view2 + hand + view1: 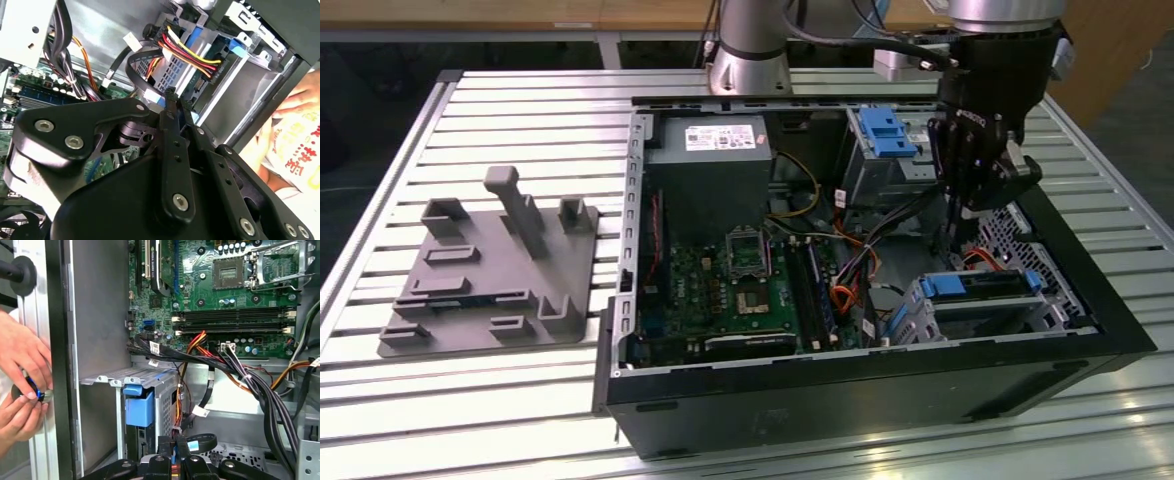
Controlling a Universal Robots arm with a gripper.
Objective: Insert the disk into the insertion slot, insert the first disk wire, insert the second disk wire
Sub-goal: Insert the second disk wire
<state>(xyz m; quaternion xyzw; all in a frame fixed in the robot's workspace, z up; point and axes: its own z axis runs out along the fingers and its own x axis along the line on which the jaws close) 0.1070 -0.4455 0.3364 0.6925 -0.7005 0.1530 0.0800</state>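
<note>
Reaching down into the open computer case (pixel 854 395), the gripper (pixel 965 222) hangs over the corner where the insertion slot (pixel 918 318) stands, just below and ahead of its fingertips. The disk (pixel 983 287) lies inside that cage, its blue carrier flush with the cage mouth, so the first step looks done.

In the second wrist view the fingers (pixel 170 125) are drawn close together with only a narrow seam between them. A sliver of blue sits at their tips, and the flat black wire (pixel 137 62) loops down to that same spot. I judge that they are nipping its plug end, held narrow so the plug can be steered edge-on at the disk's rear face.

Just beyond the tips, a bundle of red, yellow and black strands (pixel 192 52) ends in a black plug that appears to be seated against the back of the disk. That would make one wire in and the flat one the job in hand.

The motherboard (pixel 235 290) lies well beyond the tool, clear of the work. Off to the gripper's side, outside the case wall, a person's hands (pixel 20 365) hold a small dark-and-blue object — apart from the arm.
</note>
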